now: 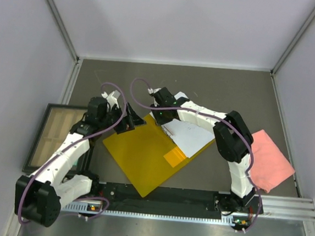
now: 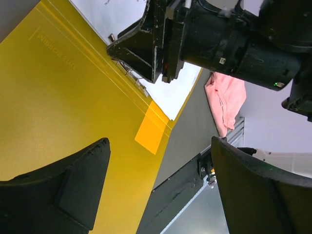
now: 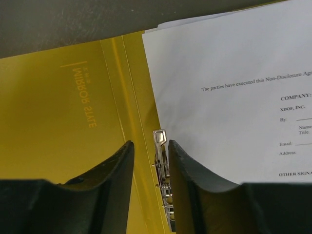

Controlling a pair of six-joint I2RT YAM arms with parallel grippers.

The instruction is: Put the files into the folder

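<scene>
The orange-yellow folder (image 1: 137, 160) lies open on the table, its inner face up (image 3: 58, 122). The files (image 1: 192, 135), white printed sheets (image 3: 229, 73), rest on its right half. Along the fold runs the metal clip (image 3: 161, 146). My right gripper (image 3: 150, 142) is low over the fold, its jaws narrowly open on either side of the clip lever, with a slim gap on the left side. My left gripper (image 2: 158, 146) hovers wide open above the folder's left half (image 2: 63, 112), holding nothing.
A pink cloth (image 1: 269, 161) lies at the right of the table, beside the right arm. A framed tray (image 1: 54, 136) sits at the left edge. An orange tab (image 2: 151, 134) marks the folder's near edge. Metal rails run along the front.
</scene>
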